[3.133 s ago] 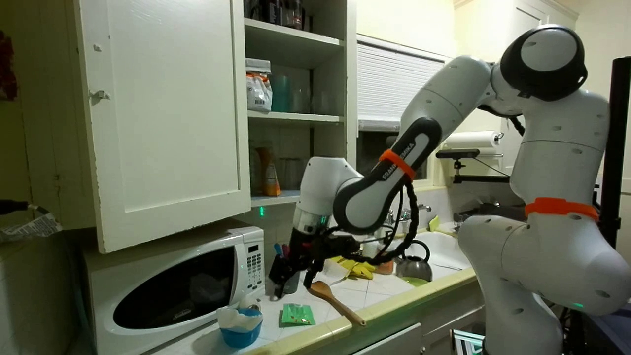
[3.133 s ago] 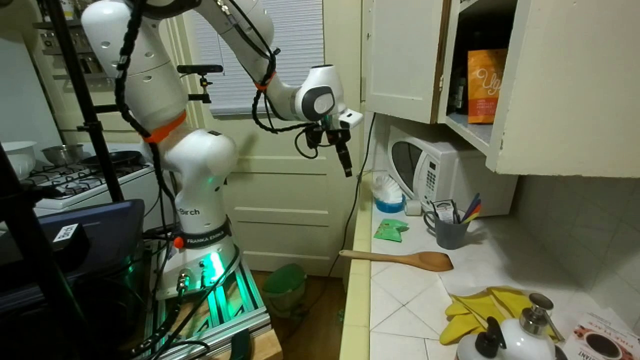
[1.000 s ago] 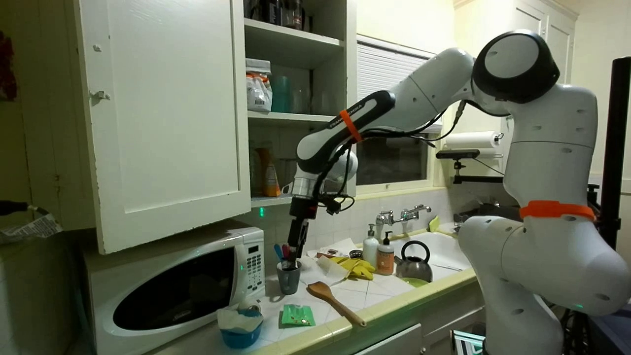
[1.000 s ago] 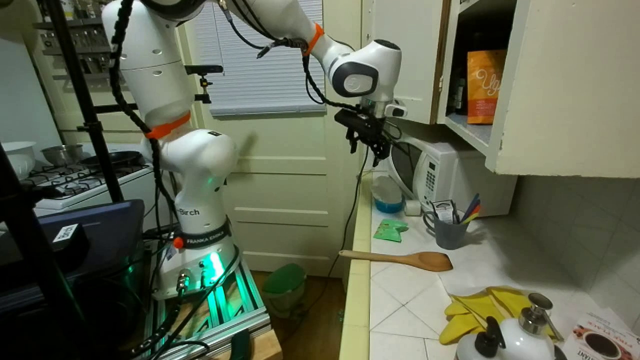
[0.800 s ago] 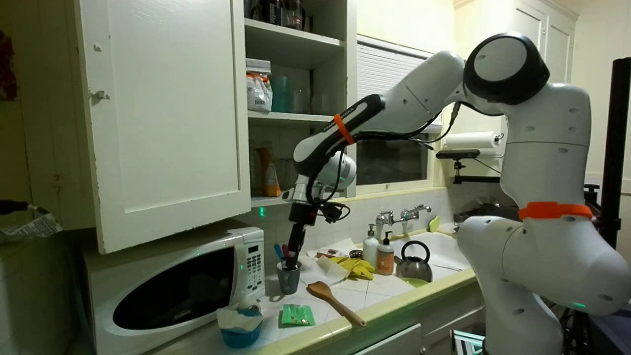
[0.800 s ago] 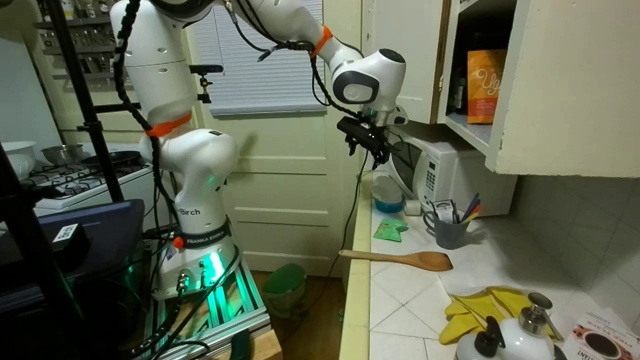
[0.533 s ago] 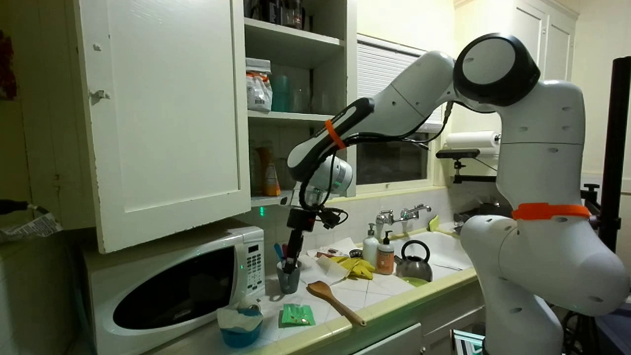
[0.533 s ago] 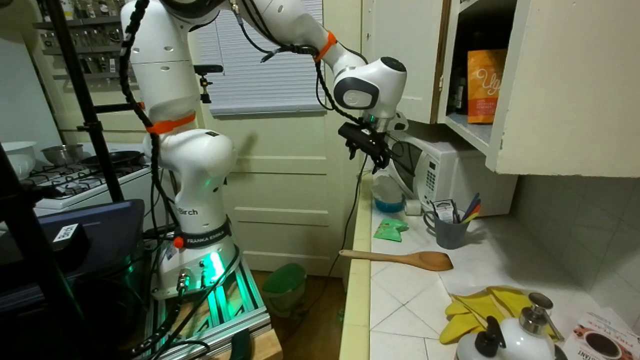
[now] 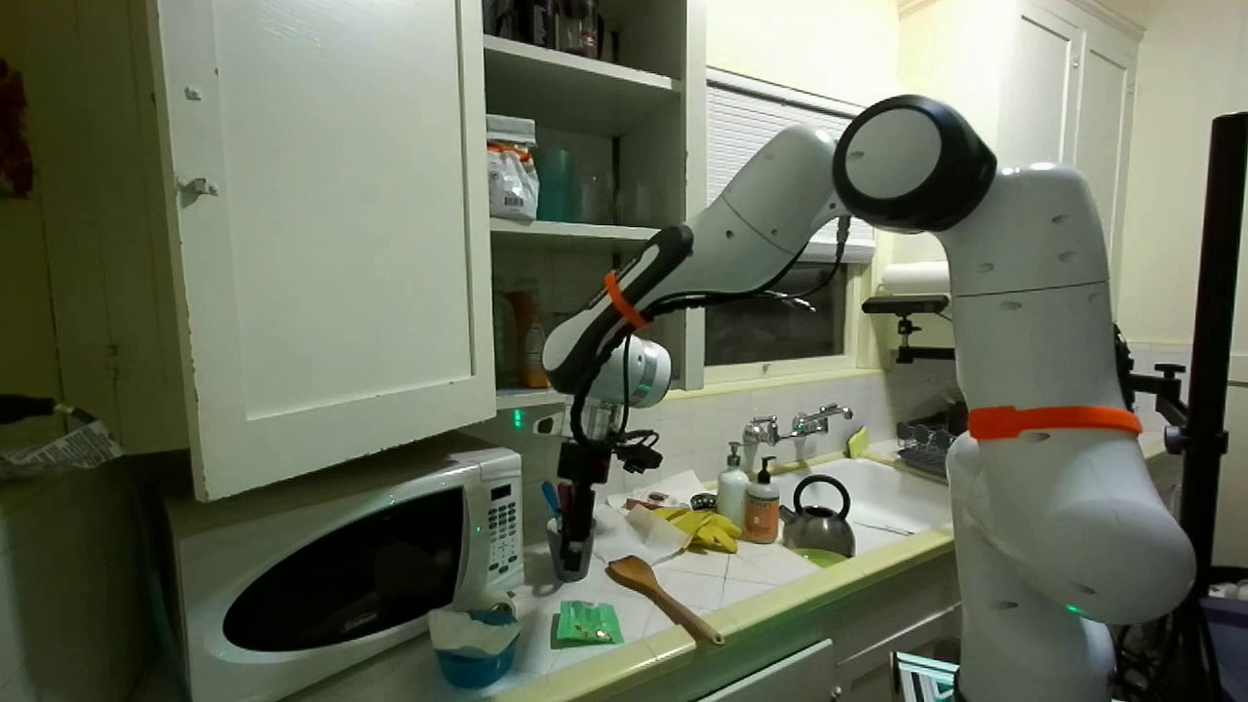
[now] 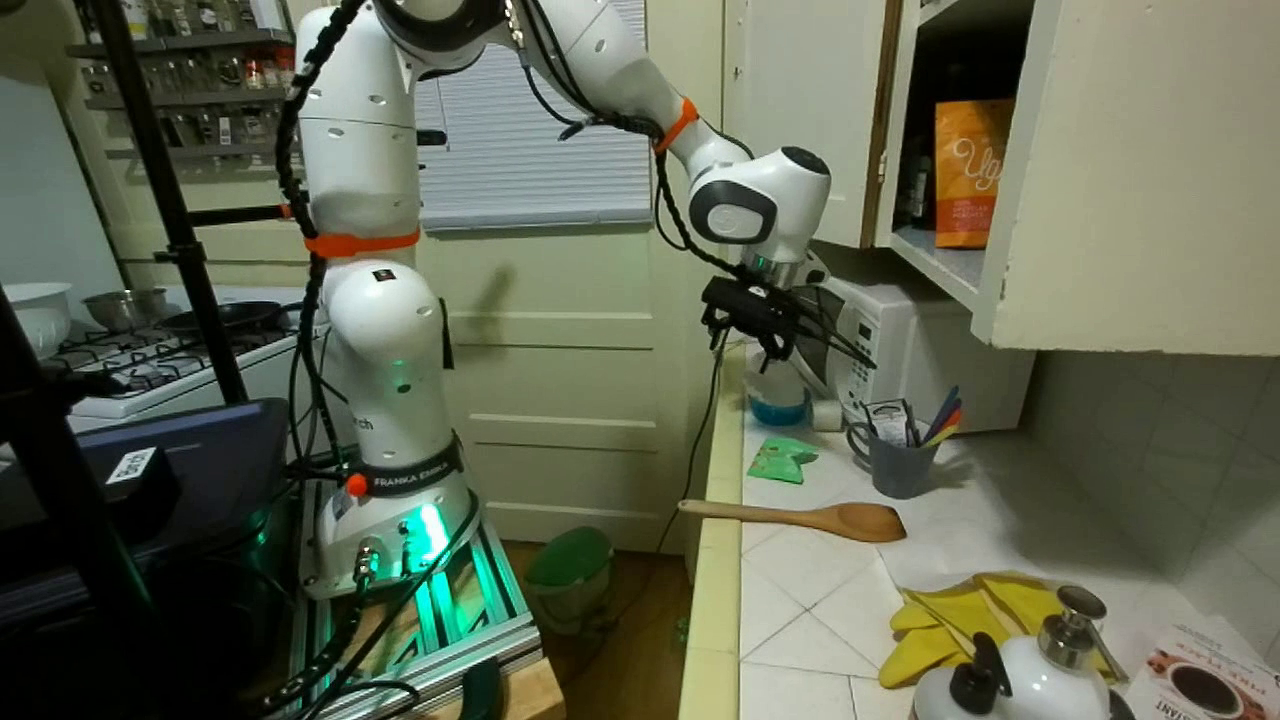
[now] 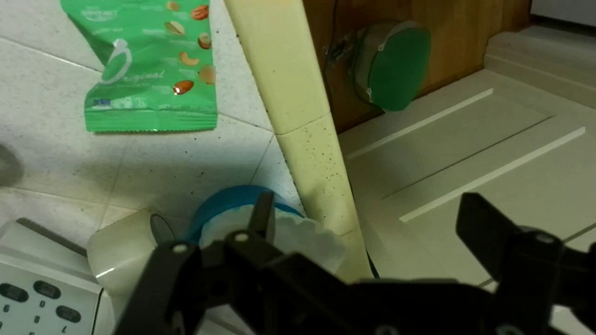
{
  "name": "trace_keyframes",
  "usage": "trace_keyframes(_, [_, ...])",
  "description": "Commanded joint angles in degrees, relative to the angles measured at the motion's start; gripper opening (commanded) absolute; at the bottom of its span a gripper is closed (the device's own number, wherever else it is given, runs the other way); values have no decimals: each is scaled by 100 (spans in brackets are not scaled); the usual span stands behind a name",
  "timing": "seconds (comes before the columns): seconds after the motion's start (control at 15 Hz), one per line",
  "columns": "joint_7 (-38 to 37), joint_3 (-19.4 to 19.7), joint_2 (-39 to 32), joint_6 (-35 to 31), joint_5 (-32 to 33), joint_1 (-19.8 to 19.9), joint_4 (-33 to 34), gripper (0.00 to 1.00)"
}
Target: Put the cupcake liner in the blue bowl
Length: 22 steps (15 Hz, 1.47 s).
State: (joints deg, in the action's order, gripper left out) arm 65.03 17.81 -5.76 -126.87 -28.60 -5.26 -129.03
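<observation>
The blue bowl stands on the counter beside the microwave. The white cupcake liner sits in the bowl's mouth, tilted, with pleated sides sticking out above the rim. The bowl and the liner also show in an exterior view. My gripper is pointing down, in front of the grey mug. The gripper appears just above the bowl. In the wrist view the gripper is open, nothing between its fingers; one finger partly covers the bowl and the liner.
A green packet, a grey mug with utensils and a wooden spoon lie near the bowl. A white cylinder stands against it. The microwave is beside it; an open cupboard door hangs above. The counter's yellow edge is close.
The arm has swung round. The gripper has turned and moved lower over the counter, closer to the bowl. The bowl and liner have not visibly moved.
</observation>
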Motion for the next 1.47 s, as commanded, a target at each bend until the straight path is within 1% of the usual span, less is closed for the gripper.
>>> trace_keyframes(0.0, [123,-776,-703,-678,8,557,341,100])
trace_keyframes(0.07, [-12,-957,-788,-1232,84,591,251,100])
trace_keyframes(0.2, [-21,-1330,-939,-2159,-10,704,133,100])
trace_keyframes(0.27, [-132,-1470,-934,-2343,71,758,105,100])
trace_keyframes(0.33, [-121,-1546,-875,-2013,167,929,146,100])
trace_keyframes(0.4, [-184,-1660,-939,-2215,179,944,141,100])
trace_keyframes(0.53, [-211,-1731,-964,-2295,180,953,143,100])
trace_keyframes(0.8, [570,-2374,-1178,-2630,-845,1431,255,100])
trace_keyframes(0.93, [940,-2606,-1277,-2823,-1343,1573,311,100])
trace_keyframes(1.07, [1211,-2727,-1392,-2837,-1817,1645,395,100])
trace_keyframes(1.2, [1531,-2858,-1474,-2850,-2216,1731,470,74])
trace_keyframes(1.4, [1953,-2985,-1634,-2763,-2621,1817,613,50])
